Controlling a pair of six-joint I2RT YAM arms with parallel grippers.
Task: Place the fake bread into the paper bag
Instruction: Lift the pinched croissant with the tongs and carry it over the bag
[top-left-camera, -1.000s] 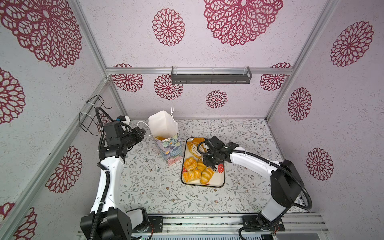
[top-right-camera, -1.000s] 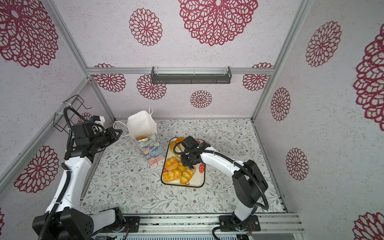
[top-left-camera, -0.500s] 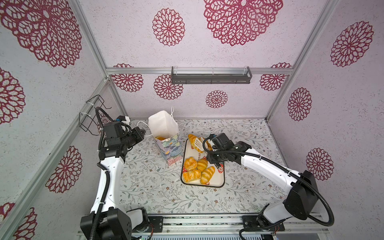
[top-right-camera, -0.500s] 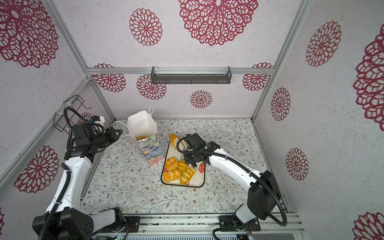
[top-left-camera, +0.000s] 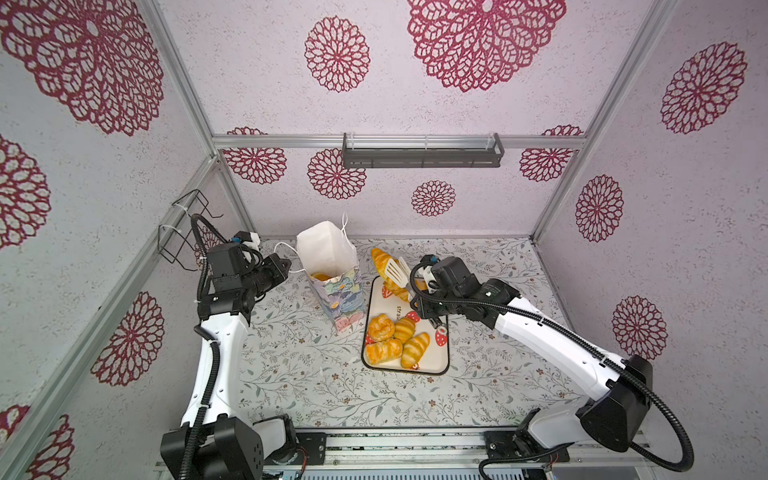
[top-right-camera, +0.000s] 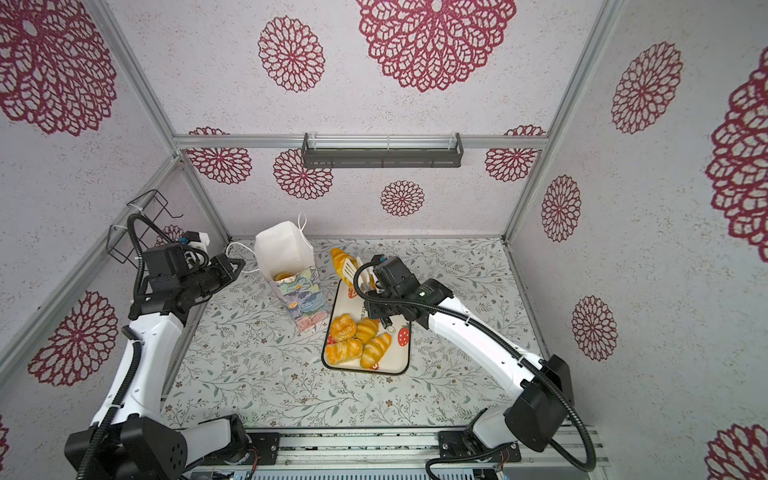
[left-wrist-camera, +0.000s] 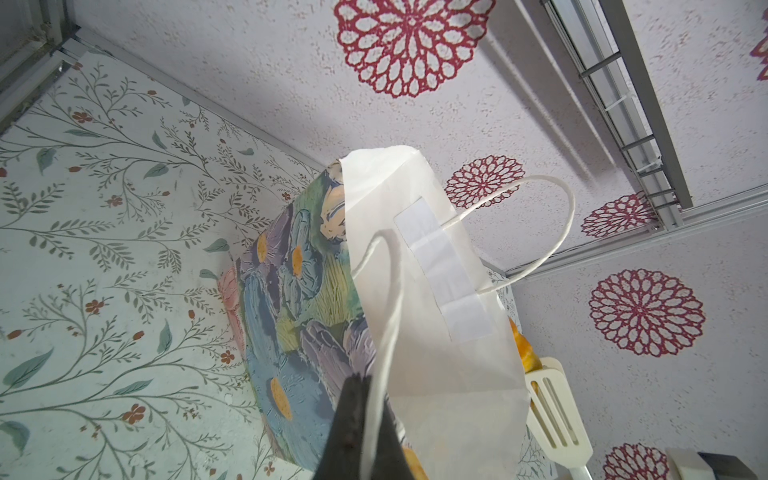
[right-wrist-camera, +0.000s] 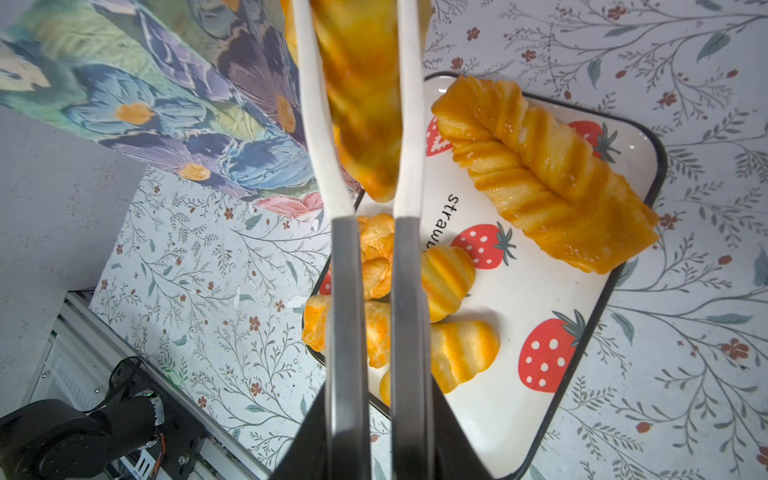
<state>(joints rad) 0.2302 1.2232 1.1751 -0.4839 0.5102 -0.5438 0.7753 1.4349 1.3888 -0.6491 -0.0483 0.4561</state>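
Left gripper (left-wrist-camera: 371, 415): clamped on the thin white cord handle (left-wrist-camera: 390, 291) of the paper bag (top-left-camera: 328, 253).
Paper bag: upright and open-mouthed on the floral bench (top-left-camera: 291, 374), with one orange piece of fake bread (top-left-camera: 322, 275) inside.
Tongs (top-left-camera: 395, 270): white, pinching a long loaf (top-left-camera: 379, 257) aloft just beside the bag's rim.
Right gripper (right-wrist-camera: 378, 440): closed narrowly on the tongs' grey handles.
Tray (top-left-camera: 434, 359): strawberry-printed, carrying four pastries (top-left-camera: 405, 328) and a braided loaf (right-wrist-camera: 540, 178).

Floral table (top-left-camera: 291, 374) — paper bag (top-left-camera: 343, 296), strawberry tray (top-left-camera: 436, 360)
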